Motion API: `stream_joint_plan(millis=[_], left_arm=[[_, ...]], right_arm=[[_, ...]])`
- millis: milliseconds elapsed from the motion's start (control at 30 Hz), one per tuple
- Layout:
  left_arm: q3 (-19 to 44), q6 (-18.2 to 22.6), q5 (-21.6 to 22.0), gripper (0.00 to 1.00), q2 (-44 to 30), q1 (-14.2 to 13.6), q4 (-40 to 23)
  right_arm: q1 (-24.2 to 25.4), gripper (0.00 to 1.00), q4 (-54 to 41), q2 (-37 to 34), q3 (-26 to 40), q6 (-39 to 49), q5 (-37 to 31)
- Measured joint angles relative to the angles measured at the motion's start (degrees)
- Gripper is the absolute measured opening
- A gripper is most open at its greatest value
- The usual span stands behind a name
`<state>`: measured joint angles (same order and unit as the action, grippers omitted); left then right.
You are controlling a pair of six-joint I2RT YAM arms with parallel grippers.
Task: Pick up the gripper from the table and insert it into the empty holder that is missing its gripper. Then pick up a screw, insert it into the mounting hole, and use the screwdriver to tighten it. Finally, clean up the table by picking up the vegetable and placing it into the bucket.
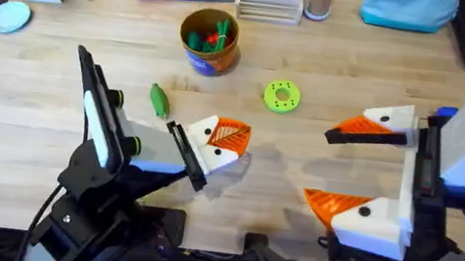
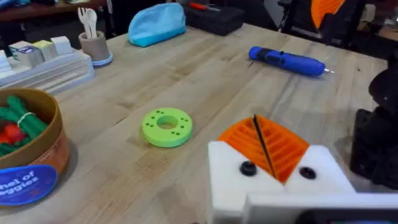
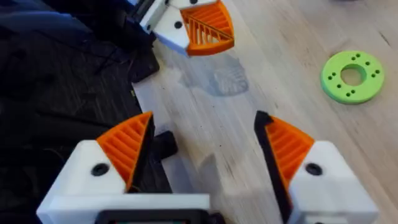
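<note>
Holds the left pincer (image 1: 230,139) clenched, orange ribbed pads pressed flat together on nothing visible, low over the pale wooden bench (image 1: 344,73); holds the right pincer (image 1: 318,164) released, jaws spread wide, near the front edge. Leaves the small glossy green toy vegetable (image 1: 159,100) lying on the bench just beside the left arm, between that pincer and the round tan-rimmed blue bucket (image 1: 210,40), with the fat bright-blue powered screwdriver (image 2: 286,61) well apart on the right side, close by the right arm. Risks, probably, rolling the slick rounded vegetable away if closed on off-centre, or nudging it with the left arm's dark link in turning toward it. Risks too sweeping the flat green ring-shaped disc (image 1: 281,96) lying between the two pincers, or bumping the bucket, which holds green and red toys, on the drop. Could also clip the screwdriver in swinging the right arm.
</note>
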<state>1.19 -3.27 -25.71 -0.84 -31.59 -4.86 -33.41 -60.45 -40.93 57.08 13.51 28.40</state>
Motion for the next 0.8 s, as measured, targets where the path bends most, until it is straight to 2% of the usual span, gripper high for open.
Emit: stream_joint_plan(millis=[267, 433, 633, 800], left_arm=[[0.0, 0.0, 0.0, 0.007, 0.0, 0.0, 0.0], [0.0, 0.0, 0.0, 0.007, 0.0, 0.0, 0.0], [0.0, 0.0, 0.07, 0.007, 0.0, 0.0, 0.0], [0.0, -0.01, 0.07, 0.007, 0.0, 0.0, 0.0]], right_arm=[[0.12, 0.96, 0.86, 0.01, 0.0, 0.99, -4.63], [3.44, 0.959, 3.33, 0.0, 0.0, -1.13, -14.5], [13.16, 0.992, 5.74, -0.02, -0.04, -1.94, -30.09], [26.22, 0.993, 6.57, -1.64, -0.09, -1.96, -39.39]])
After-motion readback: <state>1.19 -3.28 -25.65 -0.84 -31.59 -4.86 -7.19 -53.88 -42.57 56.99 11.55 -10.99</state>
